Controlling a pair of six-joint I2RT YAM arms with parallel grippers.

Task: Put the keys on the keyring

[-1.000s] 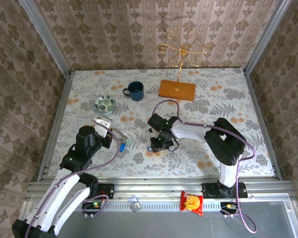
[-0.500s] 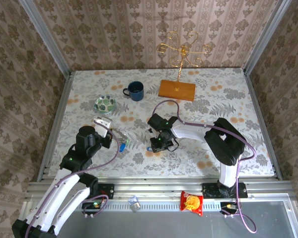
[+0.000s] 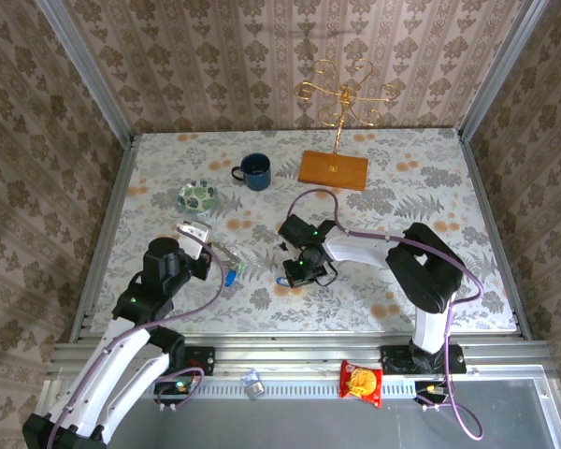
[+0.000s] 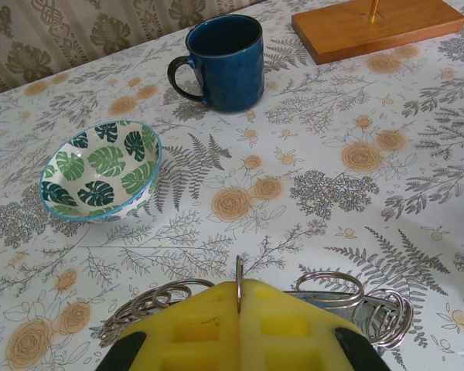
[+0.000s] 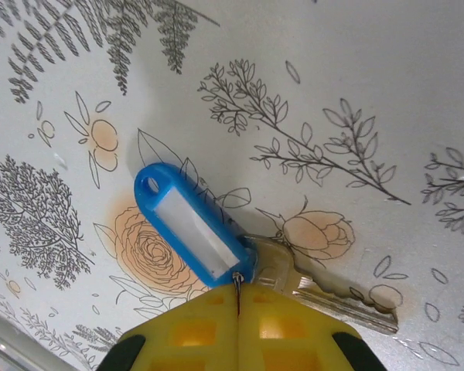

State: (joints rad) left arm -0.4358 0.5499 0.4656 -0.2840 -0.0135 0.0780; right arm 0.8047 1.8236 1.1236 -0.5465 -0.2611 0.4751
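Your left hand (image 4: 239, 300) is pinched tight on the keyring (image 4: 330, 280), whose wire coils spread out on both sides of the fingers. Your right hand (image 5: 237, 303) is clamped on the blue-tagged key (image 5: 216, 247), which lies flat on the bench (image 5: 356, 93).

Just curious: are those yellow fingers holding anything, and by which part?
Left fingers pinch the keyring by its wire; right fingers pinch the blue-tagged key where tag meets key.
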